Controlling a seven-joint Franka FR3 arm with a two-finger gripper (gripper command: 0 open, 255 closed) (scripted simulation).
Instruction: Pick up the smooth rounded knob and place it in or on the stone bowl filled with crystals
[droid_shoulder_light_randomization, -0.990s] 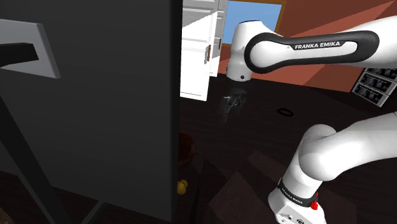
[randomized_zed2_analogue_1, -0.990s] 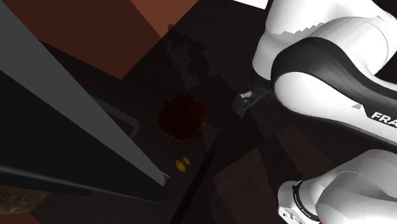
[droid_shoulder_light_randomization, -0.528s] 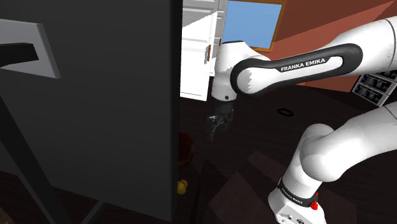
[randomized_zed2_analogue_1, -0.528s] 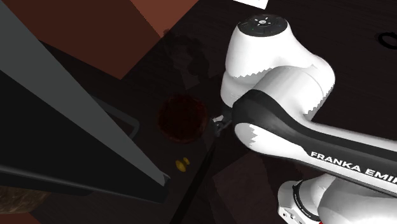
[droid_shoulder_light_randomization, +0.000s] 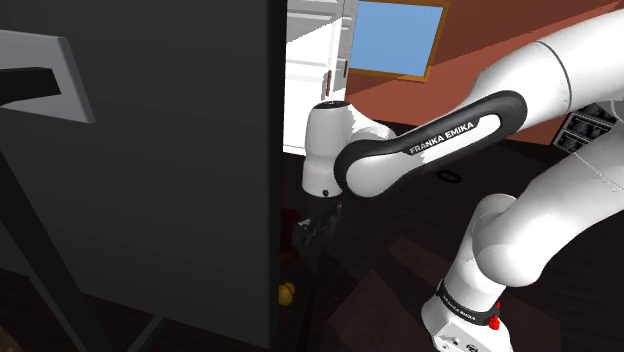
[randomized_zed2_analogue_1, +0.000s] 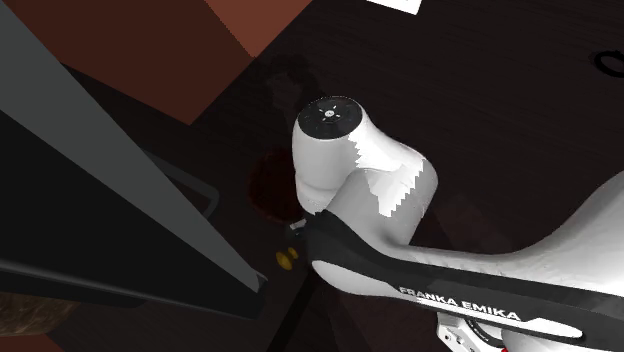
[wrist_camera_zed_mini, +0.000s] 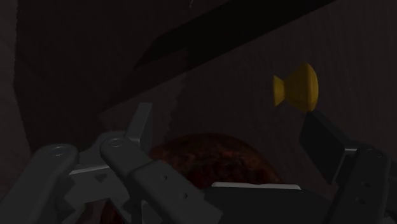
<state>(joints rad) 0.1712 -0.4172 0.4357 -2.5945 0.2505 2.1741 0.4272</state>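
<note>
— Where is the knob?

— The yellow knob (droid_shoulder_light_randomization: 285, 294) lies on its side on the dark worktop (droid_shoulder_light_randomization: 400, 215). In the shoulder view it sits right by the edge of the big dark panel (droid_shoulder_light_randomization: 140, 150). It has a rounded head and a flared foot, and nothing touches it.

— And your fingers?

— My fingers (droid_shoulder_light_randomization: 311, 232) stand apart and clasp nothing. They point down, low over the worktop, with my white arm (droid_shoulder_light_randomization: 420, 150) bent above them.

— What do you see from the wrist?

— The dark red bowl (wrist_camera_zed_mini: 210, 156), with its rough, lumpy fill, shows in the gap between my fingers, close to my palm. I cannot tell whether I touch it. The knob lies farther out, just past the tip of one finger (wrist_camera_zed_mini: 321, 143) and apart from it.

— How do knob and bowl stand to each other?

— In the second exterior view they are near each other but not touching. My arm covers part of the bowl there, and the knob lies between the bowl and the panel's lower edge.

— Anything else around?

— A thin black ring (droid_shoulder_light_randomization: 450, 176) lies on the worktop, well apart from the knob. Behind it stand a white cabinet (droid_shoulder_light_randomization: 312, 80) and a blue window (droid_shoulder_light_randomization: 400, 38) in a red-brown wall.
</note>
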